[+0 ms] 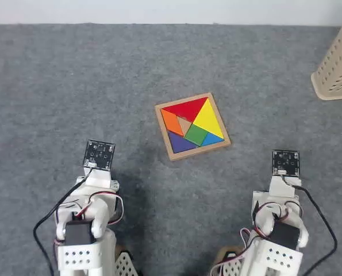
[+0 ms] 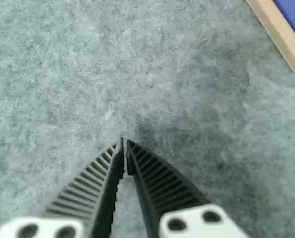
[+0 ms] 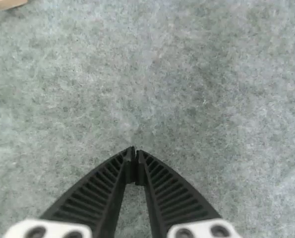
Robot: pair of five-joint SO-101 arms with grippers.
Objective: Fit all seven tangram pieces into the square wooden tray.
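High view: tray point(image 1: 164, 132) holds coloured tangram pieces point(image 1: 187, 108).

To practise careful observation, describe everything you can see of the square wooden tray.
The square wooden tray is pale wood with a raised rim. It lies flat on the grey carpet, turned at an angle, near the carpet's middle. Inside sit a red triangle, yellow triangle, orange piece, green square, blue triangle and purple piece; a tan patch at the centre may be a seventh piece or bare wood. Nothing else touches it.
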